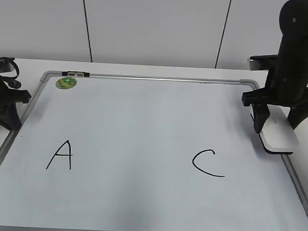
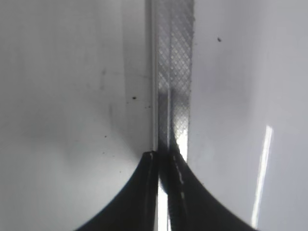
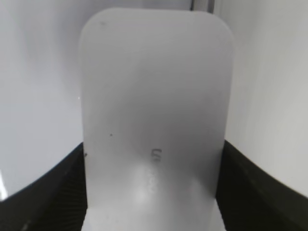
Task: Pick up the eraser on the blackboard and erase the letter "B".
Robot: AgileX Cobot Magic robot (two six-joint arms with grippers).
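At nine o'clock in the exterior view our left gripper (image 1: 3, 103) sits low off the whiteboard's (image 1: 143, 120) left frame, its jaws pressed together on nothing, as its wrist camera confirms. Moving right, we see only a black "A" (image 1: 60, 155) and "C" (image 1: 207, 163); no "B" shows between them, so we judge the wiping done. At three o'clock our right gripper (image 1: 277, 122) hangs steeply down from its upright arm, its fingers clamped on the sides of the white eraser (image 1: 278, 135), which lies over the board's right frame. The risk we see: releasing there could leave the eraser tilted on the rim or let it slide off, and a careless sweep might smear the "C".
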